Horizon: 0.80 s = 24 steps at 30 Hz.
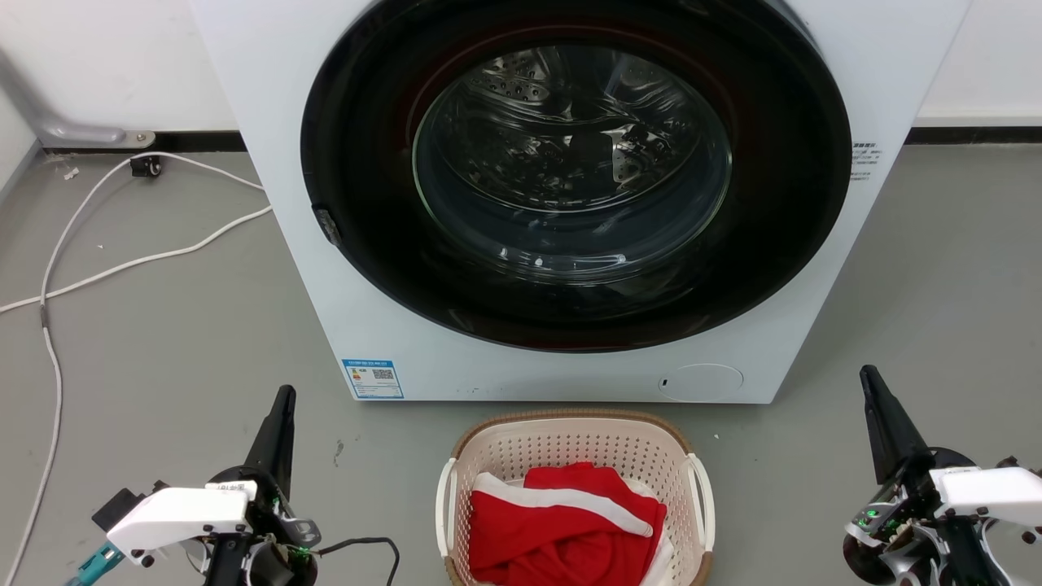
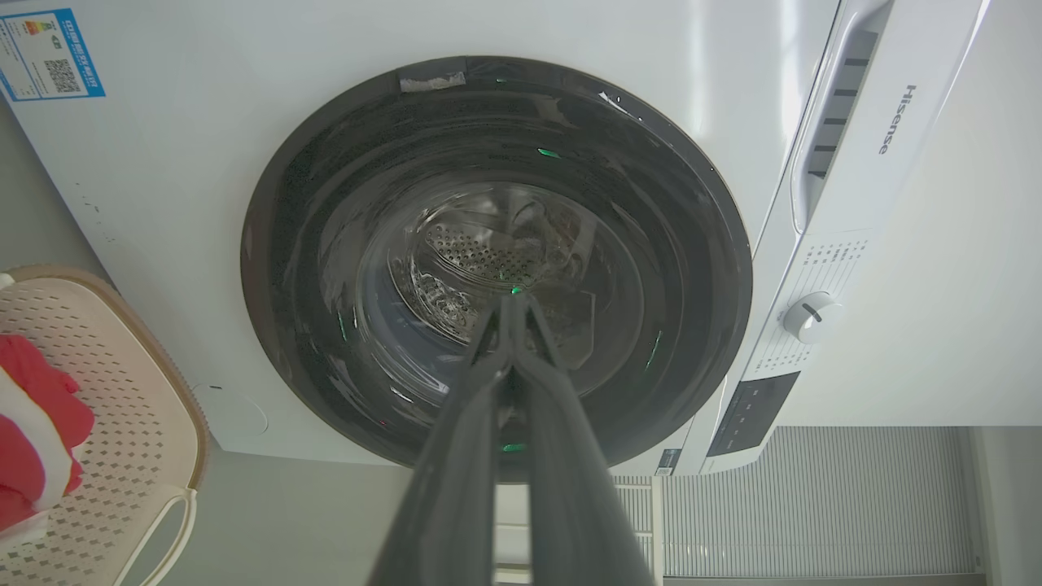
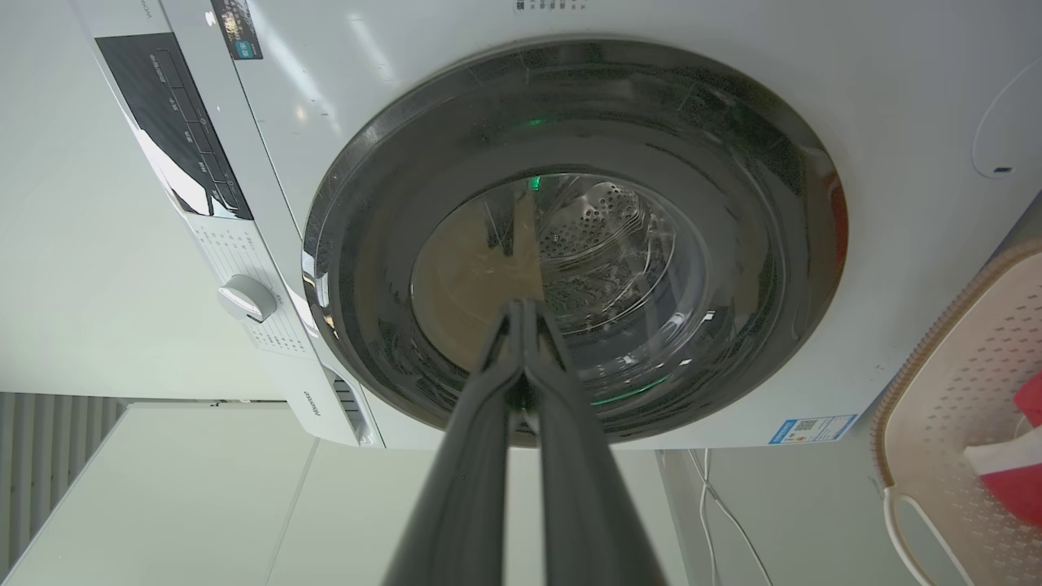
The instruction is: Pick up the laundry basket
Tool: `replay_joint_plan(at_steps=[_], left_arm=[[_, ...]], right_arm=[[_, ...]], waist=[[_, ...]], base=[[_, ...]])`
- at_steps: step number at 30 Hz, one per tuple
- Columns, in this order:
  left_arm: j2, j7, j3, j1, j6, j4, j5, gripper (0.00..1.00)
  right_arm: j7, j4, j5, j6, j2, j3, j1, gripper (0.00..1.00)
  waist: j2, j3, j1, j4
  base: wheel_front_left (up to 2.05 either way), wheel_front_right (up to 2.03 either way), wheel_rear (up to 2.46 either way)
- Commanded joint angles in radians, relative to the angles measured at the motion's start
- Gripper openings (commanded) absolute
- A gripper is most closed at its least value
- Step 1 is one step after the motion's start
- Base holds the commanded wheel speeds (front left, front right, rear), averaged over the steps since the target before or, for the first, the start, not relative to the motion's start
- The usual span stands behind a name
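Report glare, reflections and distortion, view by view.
Head view: even light, sharp, room reflections in the door glass. Left wrist view: wide-angle skew of the washing machine, green glints on its door. Right wrist view: tan reflection across the glass, right gripper soft up close.

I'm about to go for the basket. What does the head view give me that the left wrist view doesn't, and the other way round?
Head view adds: the laundry basket with both white handles, the left gripper and right gripper standing apart from it on either side, and white cables on the floor. Left wrist view adds: the dial and dark control panel. Both share: the washing machine, the red and white garment in the basket, and the blue label.
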<state>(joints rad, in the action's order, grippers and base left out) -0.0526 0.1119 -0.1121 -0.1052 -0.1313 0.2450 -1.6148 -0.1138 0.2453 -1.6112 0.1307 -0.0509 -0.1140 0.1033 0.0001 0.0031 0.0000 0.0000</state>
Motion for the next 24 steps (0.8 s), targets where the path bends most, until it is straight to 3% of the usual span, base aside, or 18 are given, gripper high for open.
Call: replay_joint_plan(at_steps=[1,13,24], left_arm=[[0.0,0.0,0.0,0.0,0.0,0.001,0.0,1.0],[-0.001,-0.049,0.045,0.011,0.0,-0.025,0.042,1.0],[0.0,-0.099,0.074,0.026,0.0,-0.095,0.32,1.0]], right_arm=[[0.0,0.001,0.0,0.0,0.0,0.0,0.0,1.0],[0.049,-0.03,0.044,0.0,-0.001,0.021,-0.04,1.0],[0.099,-0.096,0.308,0.0,0.0,0.009,-0.071,1.0]], waist=[[-0.0001,0.0,0.0,0.0],[-0.0001,-0.002,0.0,0.001],[-0.0001,-0.006,0.0,0.005]], base=[[0.0,0.0,0.0],[0.0,0.0,0.0],[0.0,0.0,0.0]])
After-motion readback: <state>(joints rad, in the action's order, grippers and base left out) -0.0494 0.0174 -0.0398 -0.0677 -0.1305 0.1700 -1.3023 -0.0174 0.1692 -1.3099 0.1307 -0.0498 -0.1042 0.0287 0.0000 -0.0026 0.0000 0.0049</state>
